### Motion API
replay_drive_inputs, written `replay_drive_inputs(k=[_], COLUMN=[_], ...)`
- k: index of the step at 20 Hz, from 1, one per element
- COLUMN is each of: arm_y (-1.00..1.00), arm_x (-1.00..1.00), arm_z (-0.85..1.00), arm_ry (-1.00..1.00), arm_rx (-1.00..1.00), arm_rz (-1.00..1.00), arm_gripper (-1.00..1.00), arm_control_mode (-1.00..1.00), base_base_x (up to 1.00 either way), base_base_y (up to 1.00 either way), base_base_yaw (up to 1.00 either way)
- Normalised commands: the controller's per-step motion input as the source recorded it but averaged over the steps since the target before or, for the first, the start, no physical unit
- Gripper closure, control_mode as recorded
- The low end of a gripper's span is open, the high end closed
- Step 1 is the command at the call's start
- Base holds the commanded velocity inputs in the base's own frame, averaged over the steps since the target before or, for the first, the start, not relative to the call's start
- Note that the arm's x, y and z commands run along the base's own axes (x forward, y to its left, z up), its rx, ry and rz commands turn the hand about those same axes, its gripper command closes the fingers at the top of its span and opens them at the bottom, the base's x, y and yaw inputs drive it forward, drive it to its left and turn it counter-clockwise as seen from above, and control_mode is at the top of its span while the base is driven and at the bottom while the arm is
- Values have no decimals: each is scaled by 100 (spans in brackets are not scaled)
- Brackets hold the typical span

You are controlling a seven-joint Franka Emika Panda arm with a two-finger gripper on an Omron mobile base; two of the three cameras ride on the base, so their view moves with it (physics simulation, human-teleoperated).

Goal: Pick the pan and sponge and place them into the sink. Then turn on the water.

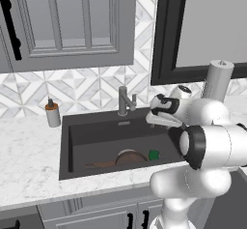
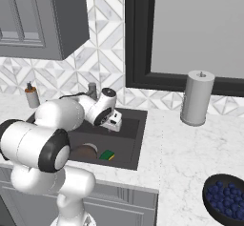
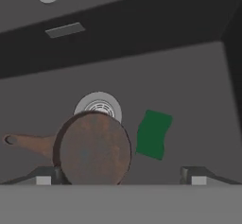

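Soap bottle (image 1: 52,113), paper towel roll (image 2: 196,97), bowl of blueberries (image 2: 226,196)

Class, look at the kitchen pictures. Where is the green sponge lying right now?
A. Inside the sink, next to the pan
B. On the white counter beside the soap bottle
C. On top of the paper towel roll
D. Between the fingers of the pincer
A: the sponge lies on the floor of the sink just beside the pan, and the open pincer above holds nothing.

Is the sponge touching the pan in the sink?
Apart. The hand view shows a strip of bare sink floor between the pan and the sponge.
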Motion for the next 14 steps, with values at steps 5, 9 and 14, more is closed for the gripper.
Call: replay_drive_inputs(k=[5, 9, 14], arm_y=[-3, 0, 0], arm_x=[-3, 0, 0], arm_z=[8, 3, 44], arm_ry=[0, -1, -14], arm_rx=[1, 2, 13], arm_rz=[0, 0, 0], arm_gripper=[-100, -100, -100], arm_control_mode=[-100, -100, -100], base_base_x=[0, 0, 0], base_base_y=[0, 0, 0], base_base_yaw=[0, 0, 0])
